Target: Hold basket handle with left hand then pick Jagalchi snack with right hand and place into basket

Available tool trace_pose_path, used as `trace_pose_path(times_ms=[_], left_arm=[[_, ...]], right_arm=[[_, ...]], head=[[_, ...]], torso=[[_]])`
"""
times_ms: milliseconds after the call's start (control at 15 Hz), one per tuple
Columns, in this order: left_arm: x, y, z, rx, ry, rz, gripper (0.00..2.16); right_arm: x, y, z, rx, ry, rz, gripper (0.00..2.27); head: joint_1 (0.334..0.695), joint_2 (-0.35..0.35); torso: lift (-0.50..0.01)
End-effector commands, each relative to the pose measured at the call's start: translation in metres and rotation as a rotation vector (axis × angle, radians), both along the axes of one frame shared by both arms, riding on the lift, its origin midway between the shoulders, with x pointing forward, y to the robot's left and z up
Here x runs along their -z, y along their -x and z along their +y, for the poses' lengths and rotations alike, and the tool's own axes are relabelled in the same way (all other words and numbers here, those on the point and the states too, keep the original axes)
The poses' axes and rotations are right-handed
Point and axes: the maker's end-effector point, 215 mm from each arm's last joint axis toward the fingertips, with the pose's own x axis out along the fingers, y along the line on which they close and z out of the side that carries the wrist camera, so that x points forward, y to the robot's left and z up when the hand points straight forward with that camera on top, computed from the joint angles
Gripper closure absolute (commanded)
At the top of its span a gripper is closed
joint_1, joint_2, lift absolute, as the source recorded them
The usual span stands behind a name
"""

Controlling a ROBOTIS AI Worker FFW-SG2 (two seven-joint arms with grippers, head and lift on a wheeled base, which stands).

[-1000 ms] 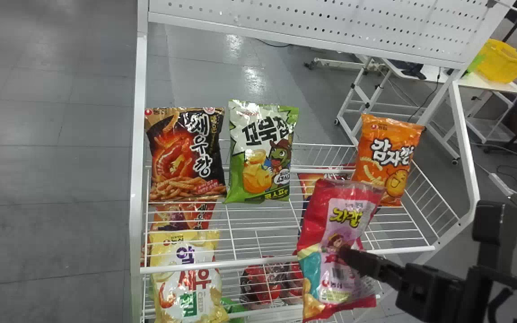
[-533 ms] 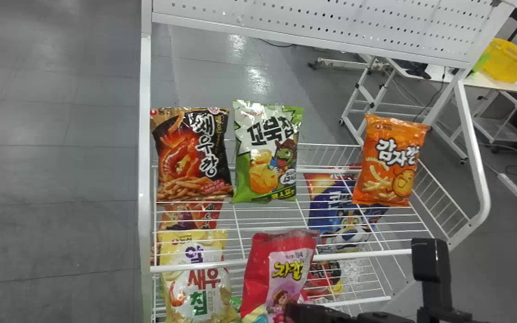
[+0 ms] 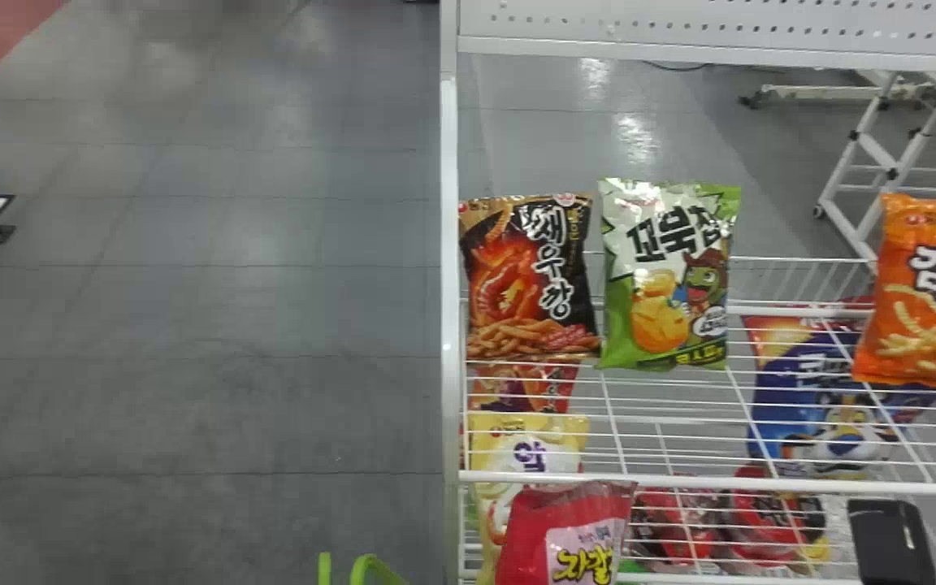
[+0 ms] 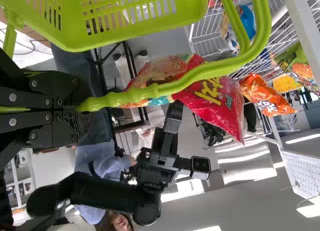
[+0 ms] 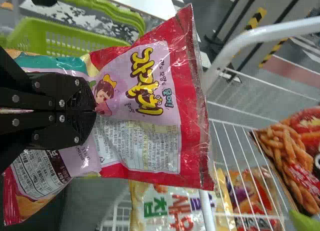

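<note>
At the near bottom edge of the head view, clenches the Jagalchi snack (image 3: 549, 520) in the right gripper (image 3: 890, 542), pinching near mid-height and leaving the crimped red top free. Holds it roughly upright, slightly tilted, outside the lime-green slotted basket (image 4: 90, 43). Clasps the basket handle (image 4: 175, 86) in the left gripper (image 4: 84, 108). Leaves a gap between snack and handle in the head view, with the snack to the right.

Just behind the snack, notes a yellow-and-white snack bag (image 3: 533, 451), partly covered by it and by the front rail of the white wire rack (image 3: 679, 485). Farther up the rack, records from left to right: a black shrimp-snack bag (image 3: 529, 276), a green-and-white chip bag (image 3: 667, 276) just beside, and an orange potato-snack bag (image 3: 923, 301) near the right edge. Through the wires, below the orange bag, logs a blue bag with a cartoon tiger (image 3: 834, 422).

Above and beyond, registers a perforated white panel (image 3: 720, 24); farther off to the right, a white folding frame (image 3: 882, 154) on the grey floor (image 3: 232, 284).
</note>
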Motion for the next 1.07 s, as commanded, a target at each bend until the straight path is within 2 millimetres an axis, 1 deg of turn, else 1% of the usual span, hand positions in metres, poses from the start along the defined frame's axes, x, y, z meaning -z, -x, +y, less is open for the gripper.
trace_pose_path(times_ms=[0,133,333,467,533,600,667,733,800,1000], left_arm=[[0.001,0.000,0.000,0.000,-0.002,0.000,2.14],[-0.001,-0.002,-0.001,0.000,0.002,-0.005,2.14],[-0.001,-0.003,-0.001,0.001,-0.001,-0.007,2.14],[-0.001,-0.003,-0.001,0.000,-0.002,-0.007,2.14],[0.000,-0.003,-0.001,0.000,-0.004,-0.007,2.14],[-0.001,-0.003,-0.001,0.000,-0.002,-0.007,2.13],[-0.001,-0.003,-0.001,0.000,-0.002,-0.007,2.13],[0.000,-0.003,-0.001,0.000,-0.004,-0.006,2.14],[0.000,-0.003,-0.001,-0.003,-0.002,-0.005,2.13],[0.001,-0.002,-0.001,-0.004,0.000,-0.001,2.14]], right_arm=[[-0.010,0.006,0.016,-0.033,-0.058,0.000,2.25],[-0.005,0.012,0.025,-0.047,-0.091,0.027,2.25],[0.015,0.026,0.043,-0.077,-0.163,0.113,2.25],[0.034,0.041,0.067,-0.119,-0.221,0.193,2.25],[0.041,0.050,0.076,-0.135,-0.245,0.229,2.25],[0.046,0.055,0.085,-0.153,-0.259,0.253,2.07],[0.052,0.060,0.090,-0.165,-0.247,0.267,1.41],[0.058,0.063,0.092,-0.172,-0.231,0.277,0.40],[0.064,0.065,0.092,-0.175,-0.204,0.283,0.00],[0.069,0.066,0.086,-0.163,-0.189,0.288,0.05]], head=[[0.695,0.063],[0.695,0.122],[0.695,0.160],[0.695,0.200],[0.695,0.258],[0.695,0.295],[0.695,0.327],[0.695,0.350],[0.695,0.350],[0.695,0.350]], torso=[[-0.009],[-0.009],[-0.009],[-0.009],[-0.009],[-0.009],[-0.009],[-0.009],[-0.009],[-0.009]])
